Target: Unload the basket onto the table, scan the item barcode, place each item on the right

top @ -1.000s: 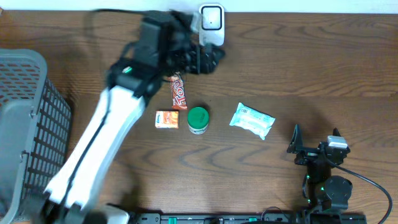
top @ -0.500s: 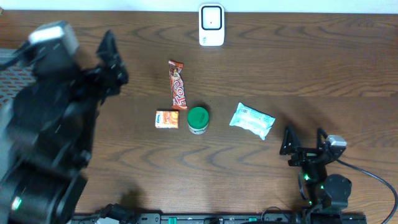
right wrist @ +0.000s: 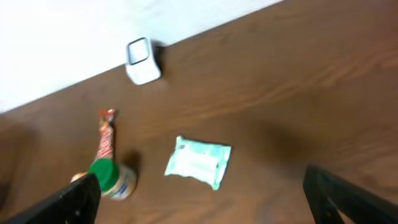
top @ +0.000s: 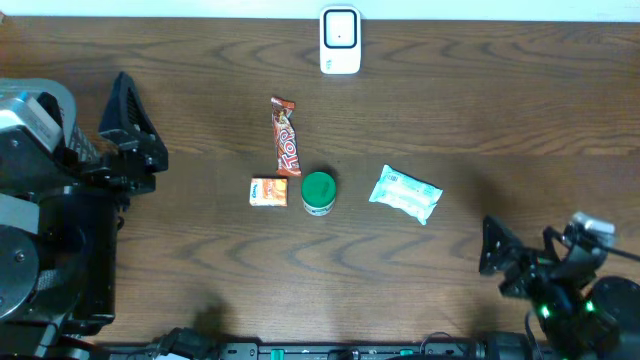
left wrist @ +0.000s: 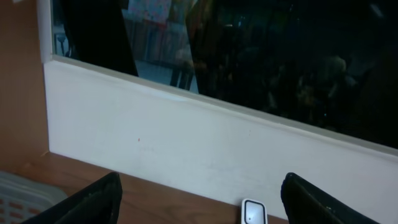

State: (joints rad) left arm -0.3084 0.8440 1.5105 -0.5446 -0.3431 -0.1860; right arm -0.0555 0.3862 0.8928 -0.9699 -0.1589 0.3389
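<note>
now left gripper [top: 132, 130] has swung back leftward from the barcode scanner [top: 340, 40], jaws apart and empty, candy bar [top: 286, 138] lying by the green-lidded jar [top: 318, 192]; right gripper [top: 522, 255] rising, jaws wide, so likely another item awaits scanning.

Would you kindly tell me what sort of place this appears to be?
Probably a mock shop checkout: a white scanner stands at the far edge of the wooden table, with a candy bar and green-lidded jar nearby.

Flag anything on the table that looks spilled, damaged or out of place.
Nothing stands out. The candy bar, small orange box, green-lidded jar and wipes pack sit intact, with nothing spilled. The scanner stands upright at the far edge.
</note>
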